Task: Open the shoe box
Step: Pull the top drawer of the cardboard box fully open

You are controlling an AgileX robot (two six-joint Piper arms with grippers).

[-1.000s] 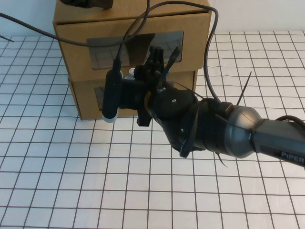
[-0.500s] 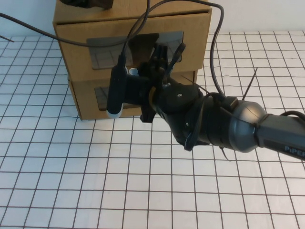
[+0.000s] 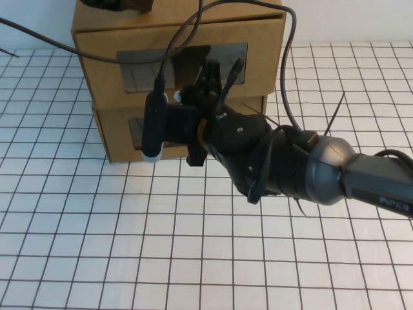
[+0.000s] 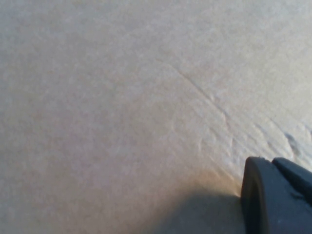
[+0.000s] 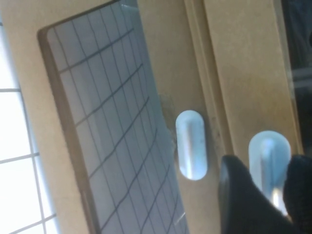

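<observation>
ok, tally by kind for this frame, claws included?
Cardboard boxes: 2 (upper box stacked on lower box)
Clear front windows: 2 (upper window, lower window)
Claws: 2 (left claw on the upper box's top, right claw open in front of the boxes)
Total: 6

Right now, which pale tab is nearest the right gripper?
The tab farther from the window; the right gripper straddles it. The left gripper sits atop the upper box.
</observation>
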